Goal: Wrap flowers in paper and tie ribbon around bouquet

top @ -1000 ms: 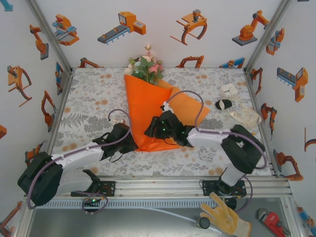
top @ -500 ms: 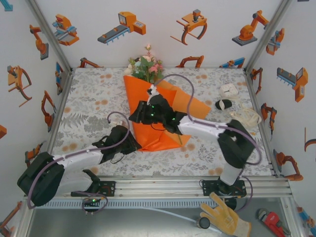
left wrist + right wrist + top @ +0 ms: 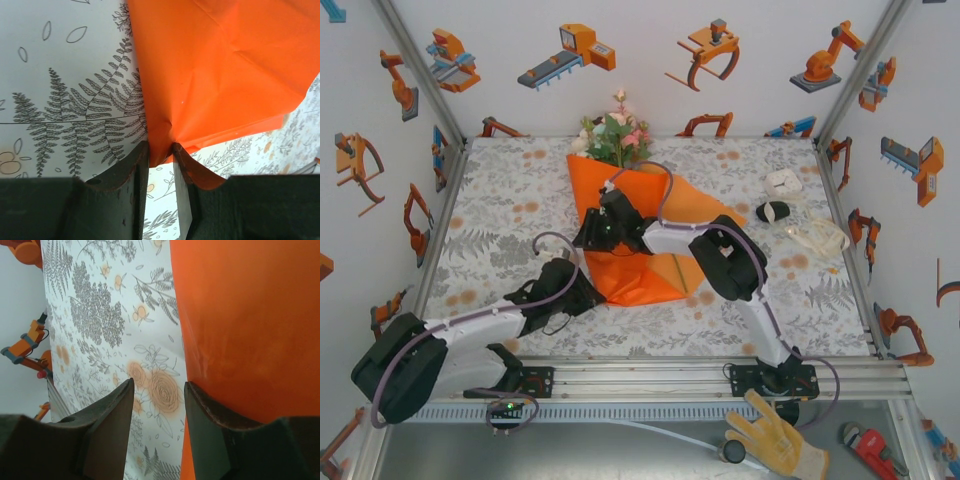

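Note:
The bouquet lies on the table as a cone of orange paper (image 3: 632,272), with the flowers (image 3: 615,135) sticking out of its far, wide end. My left gripper (image 3: 586,292) is shut on the paper's near left corner; in the left wrist view the fingertips (image 3: 142,150) pinch that orange corner (image 3: 220,65). My right gripper (image 3: 586,235) stands open at the cone's left edge. Its jaws (image 3: 159,385) straddle bare tablecloth, with the paper (image 3: 250,315) just beside the right finger. The cream ribbon (image 3: 817,236) lies in a loose bundle at the far right.
A small white box (image 3: 783,182) and a black oval object (image 3: 773,211) sit right of the bouquet, near the ribbon. The floral tablecloth (image 3: 500,215) is walled by printed panels on three sides. A yellow glove (image 3: 775,440) and a red wrench (image 3: 875,450) lie below the front rail.
My right gripper has swept from the paper's lower middle up and left across the cone to its left edge. The left gripper keeps its hold on the corner, barely moving.

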`<state>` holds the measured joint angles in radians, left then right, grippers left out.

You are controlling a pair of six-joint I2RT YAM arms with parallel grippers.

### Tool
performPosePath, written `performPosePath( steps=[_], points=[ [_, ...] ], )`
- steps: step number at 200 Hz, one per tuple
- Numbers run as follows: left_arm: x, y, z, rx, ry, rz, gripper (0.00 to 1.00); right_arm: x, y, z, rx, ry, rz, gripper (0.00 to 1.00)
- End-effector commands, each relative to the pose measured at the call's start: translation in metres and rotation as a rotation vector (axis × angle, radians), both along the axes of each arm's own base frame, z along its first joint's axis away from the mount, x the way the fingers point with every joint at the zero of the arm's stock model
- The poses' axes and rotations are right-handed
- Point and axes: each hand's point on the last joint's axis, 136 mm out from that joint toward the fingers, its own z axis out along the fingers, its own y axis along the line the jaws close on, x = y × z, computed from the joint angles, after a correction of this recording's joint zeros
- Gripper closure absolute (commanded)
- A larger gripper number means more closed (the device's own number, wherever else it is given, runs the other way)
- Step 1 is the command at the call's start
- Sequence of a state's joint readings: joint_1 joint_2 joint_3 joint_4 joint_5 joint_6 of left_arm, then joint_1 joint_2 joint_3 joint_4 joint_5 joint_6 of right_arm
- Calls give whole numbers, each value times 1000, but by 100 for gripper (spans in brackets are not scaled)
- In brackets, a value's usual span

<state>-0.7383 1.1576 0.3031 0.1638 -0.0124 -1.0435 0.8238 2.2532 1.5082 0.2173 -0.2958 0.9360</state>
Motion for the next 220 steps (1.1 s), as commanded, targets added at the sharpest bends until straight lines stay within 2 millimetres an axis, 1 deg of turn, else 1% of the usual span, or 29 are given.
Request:
performPosePath(
  steps=[1, 23, 52, 63, 73, 87, 97, 117, 130, 145, 162, 181, 199, 212, 220],
  points=[
    [-38, 31, -45, 135, 166, 1, 68, 2, -3, -4, -39, -3, 14, 56],
    [-25, 24, -4, 103, 42, -38, 65, 5, -7, 2, -51, -29, 4, 55],
    [-12, 34, 45, 139, -81, -25, 64, 10, -4, 3, -42, -24, 8, 56],
    [-4, 34, 62, 143, -121, -30, 65, 9, -3, 4, -33, -18, 11, 56],
    [4, 28, 70, 100, -131, -36, 72, 8, -2, 3, -27, -14, 12, 56],
    [16, 11, 71, -10, -113, -48, 85, 8, -3, 3, -25, -13, 11, 56],
    [26, 2, 69, -47, -115, -49, 92, 8, -4, 2, -32, -14, 11, 56],
    [43, -8, 63, -50, -137, -41, 96, 7, -4, -1, -32, -9, 14, 56],
    [46, -17, 56, -79, -130, -56, 98, 5, -3, -5, -28, 6, 17, 56],
    [37, -27, 39, -103, -69, -82, 100, 5, -4, -6, -29, 8, 15, 56],
    [16, -25, 11, -50, 16, -89, 100, 6, -5, -6, -34, 1, 7, 56],
    [-7, -13, -18, 9, 81, -66, 100, 8, -5, -6, -34, -3, 4, 56],
    [-19, 4, -40, 47, 104, -38, 100, 8, -5, -7, -35, -3, 4, 56],
    [-21, 14, -46, 87, 82, -36, 100, 8, -5, -7, -35, -2, 5, 56],
    [-21, 17, -46, 100, 70, -38, 100, 8, -4, -6, -34, -2, 6, 56]
  ],
)
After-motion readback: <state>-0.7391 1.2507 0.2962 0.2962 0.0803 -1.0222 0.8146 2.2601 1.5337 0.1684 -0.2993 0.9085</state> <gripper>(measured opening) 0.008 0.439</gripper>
